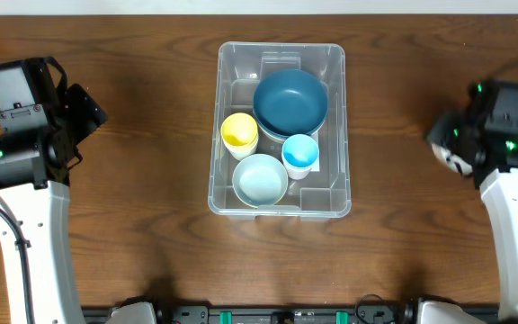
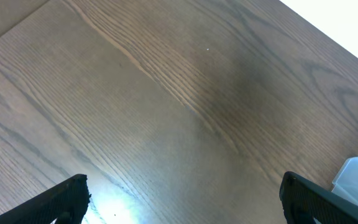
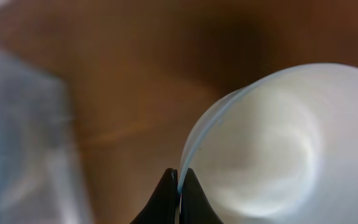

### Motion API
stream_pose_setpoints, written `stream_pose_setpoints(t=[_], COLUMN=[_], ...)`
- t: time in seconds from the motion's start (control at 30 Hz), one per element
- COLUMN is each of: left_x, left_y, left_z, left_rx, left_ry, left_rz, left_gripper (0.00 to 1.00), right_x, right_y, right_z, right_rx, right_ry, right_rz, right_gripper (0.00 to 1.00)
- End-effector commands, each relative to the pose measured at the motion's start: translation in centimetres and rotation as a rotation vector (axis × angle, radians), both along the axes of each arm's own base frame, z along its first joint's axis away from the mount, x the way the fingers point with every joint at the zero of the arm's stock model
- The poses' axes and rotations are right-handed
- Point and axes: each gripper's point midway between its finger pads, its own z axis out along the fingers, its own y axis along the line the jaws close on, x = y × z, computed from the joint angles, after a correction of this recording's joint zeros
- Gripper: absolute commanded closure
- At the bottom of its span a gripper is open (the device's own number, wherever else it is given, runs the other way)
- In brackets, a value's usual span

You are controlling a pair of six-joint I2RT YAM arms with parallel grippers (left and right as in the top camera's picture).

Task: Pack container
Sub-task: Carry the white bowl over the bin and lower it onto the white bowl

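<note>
The container sits in the middle of the table, well apart from both arms, and already holds a dark blue bowl, a yellow cup, a blue cup and a pale blue bowl. Treat it as a light, thin-walled clear bin: probably stiff enough at the rim, but likely to flex and skid on the smooth wood if you nudge a wall. If you must steady or move it, take it by the rim on a long side, not by the glossy wall. Your right gripper is pinched fully closed on the thin rim of a white cup, one finger inside and one outside. The cup looks light and rigid, but its wall is slick and the pinch is narrow, so it could swivel. The free space inside is small, mostly along the near right corner and on top of the bowls, so you will probably have to nest the cup. Your left gripper hangs spread wide over bare wood, empty, with a corner of the bin just in its view. The tabletop is flat and has plenty of room on both sides.
</note>
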Motion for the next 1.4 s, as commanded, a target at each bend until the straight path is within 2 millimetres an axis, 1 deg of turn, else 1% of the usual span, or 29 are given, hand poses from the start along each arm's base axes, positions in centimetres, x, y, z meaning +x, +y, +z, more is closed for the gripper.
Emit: stream_pose_setpoints(t=[0.0,0.03,0.07,0.13,0.23,0.27,0.37,0.43,0.5,0.63,0.73,0.87,0.93,1.03,1.17,1.23,1.37], left_x=[0.1,0.0,0.1,0.1,0.1,0.1,0.1,0.1,0.1,0.1,0.1,0.1,0.1,0.1,0.1,0.1,0.1], left_y=[0.4,0.4,0.4,0.4,0.4,0.4,0.4,0.4,0.4,0.4,0.4,0.4,0.4,0.4,0.4,0.4,0.3], left_z=[0.3,0.2,0.3,0.3,0.3,0.3,0.3,0.3,0.3,0.3,0.3,0.3,0.3,0.3,0.3,0.3,0.3], left_rx=[0.009,0.009,0.009,0.009,0.009,0.009,0.009,0.009,0.009,0.009,0.009,0.009,0.009,0.009,0.009,0.009,0.009], left_ry=[-0.003,-0.002,-0.003,-0.003,-0.003,-0.003,-0.003,-0.003,-0.003,-0.003,-0.003,-0.003,-0.003,-0.003,-0.003,-0.003,-0.003], left_rz=[0.013,0.012,0.012,0.012,0.012,0.012,0.012,0.012,0.012,0.012,0.013,0.012,0.012,0.012,0.012,0.013,0.012], left_gripper=[0.02,0.02,0.02,0.02,0.02,0.02,0.02,0.02,0.02,0.02,0.02,0.02,0.02,0.02,0.02,0.02,0.02], right_x=[1.5,1.7,1.7,1.2,-0.3,-1.0,-3.0,-4.3,-5.4,-7.4,-9.0,-10.6,-11.4,-12.5,-13.8,-14.1,-14.0], right_y=[6.3,8.0,10.4,14.4,19.6,21.4,25.6,27.9,29.6,32.4,33.6,34.9,35.5,36.2,37.0,37.1,36.5], right_z=[4.9,6.1,7.5,9.1,10.0,10.0,9.4,8.6,7.6,4.8,2.3,-0.2,-1.0,-1.5,-1.7,-1.8,-2.1], right_rx=[-0.068,-0.086,-0.112,-0.159,-0.194,-0.199,-0.221,-0.236,-0.244,-0.251,-0.273,-0.280,-0.280,-0.282,-0.276,-0.286,-0.308], right_ry=[-0.129,-0.160,-0.203,-0.266,-0.327,-0.339,-0.354,-0.351,-0.334,-0.264,-0.186,-0.106,-0.083,-0.065,-0.057,-0.052,-0.030], right_rz=[0.322,0.383,0.470,0.620,0.798,0.856,1.006,1.096,1.164,1.271,1.352,1.414,1.437,1.470,1.497,1.503,1.487], right_gripper=[0.99,0.99,0.99,0.99,0.99,0.99,0.99,0.99,0.99,0.99,0.99,0.99,0.99,0.99,0.99,0.99,0.99])
